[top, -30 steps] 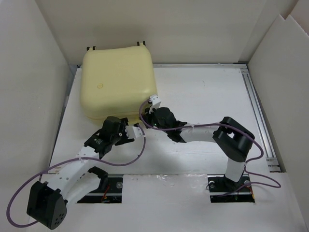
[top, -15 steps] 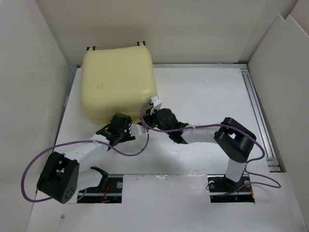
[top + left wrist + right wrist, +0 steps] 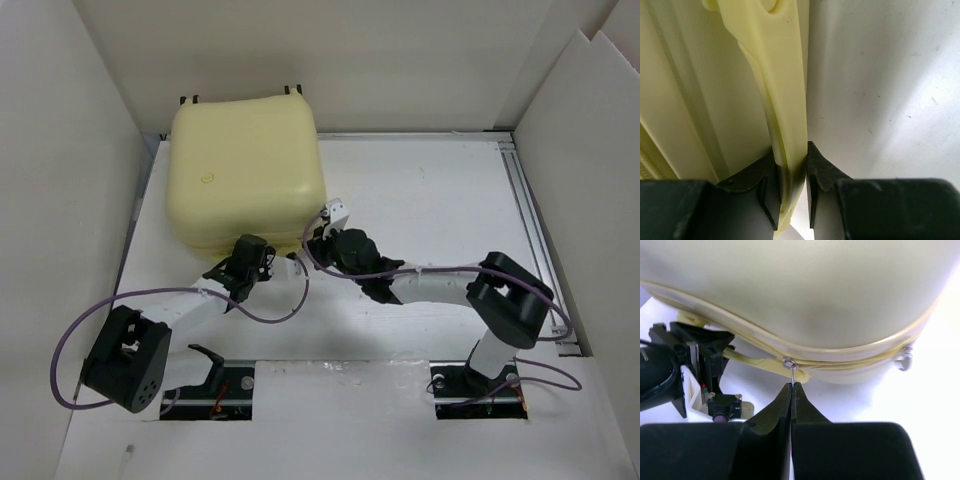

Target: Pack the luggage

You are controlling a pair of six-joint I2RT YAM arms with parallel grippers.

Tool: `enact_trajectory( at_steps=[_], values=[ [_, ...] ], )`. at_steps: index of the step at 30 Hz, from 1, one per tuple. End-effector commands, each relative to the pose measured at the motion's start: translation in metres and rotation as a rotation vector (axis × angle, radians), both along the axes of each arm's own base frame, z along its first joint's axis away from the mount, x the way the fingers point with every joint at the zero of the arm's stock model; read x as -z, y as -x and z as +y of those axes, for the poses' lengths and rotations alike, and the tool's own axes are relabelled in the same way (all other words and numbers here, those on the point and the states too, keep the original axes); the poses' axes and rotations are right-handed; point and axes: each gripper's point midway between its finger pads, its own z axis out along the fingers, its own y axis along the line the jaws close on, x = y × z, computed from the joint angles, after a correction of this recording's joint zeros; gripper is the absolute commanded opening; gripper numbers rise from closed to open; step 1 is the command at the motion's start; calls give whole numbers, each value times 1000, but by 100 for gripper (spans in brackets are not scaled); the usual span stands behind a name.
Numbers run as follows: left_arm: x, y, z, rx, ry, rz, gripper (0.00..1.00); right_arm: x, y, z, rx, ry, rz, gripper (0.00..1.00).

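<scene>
Top external: luggage point(image 3: 245, 170) flat, closed, wheels point(image 3: 295, 91) far (handle point(image 3: 785, 100) near).

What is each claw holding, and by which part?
The left claw clamps the suitcase by its yellow handle; the right claw pinches its zipper pull.

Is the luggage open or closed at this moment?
Closed. The luggage shows only its yellow shell, no lining, and its two halves meet along the zipper seam.

smooth plastic luggage point(image 3: 245, 170), matt white table point(image 3: 430, 190)
</scene>
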Motion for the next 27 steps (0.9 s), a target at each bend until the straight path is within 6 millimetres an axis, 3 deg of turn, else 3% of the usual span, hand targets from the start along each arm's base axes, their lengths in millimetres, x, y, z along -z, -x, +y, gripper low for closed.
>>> enact_trajectory(
  at_steps=[1, 6, 9, 16, 18, 21, 22, 23, 24, 26, 27],
  values=[
    [58, 47, 34, -55, -94, 200, 0, -2, -11, -46, 184, 132, -37, 0],
    [58, 48, 39, -63, -114, 175, 0, -10, -32, -90, 295, 232, -69, 0],
    [60, 50, 38, -64, -104, 187, 0, -7, -38, -100, 291, 286, -86, 0],
    [59, 51, 39, -71, -98, 187, 0, 0, -69, -150, 368, 355, -87, 0],
    [59, 51, 39, -71, -98, 187, 0, 4, -74, -154, 346, 400, -99, 0],
    [57, 49, 36, -74, -86, 192, 0, -14, -75, -134, 193, 362, -174, 0],
    [57, 50, 34, -77, -73, 196, 0, -17, -64, -115, 64, 329, -200, 0],
    [55, 49, 34, -77, -68, 188, 0, -20, -56, -101, -1, 305, -233, 19],
    [55, 49, 34, -77, -68, 188, 0, -19, -45, -93, -61, 289, -245, 32],
    [56, 49, 32, -72, -62, 191, 0, -30, -24, -66, -197, 197, -280, 53],
    [56, 49, 32, -72, -62, 191, 0, -31, -11, -54, -237, 158, -279, 55]
  ],
)
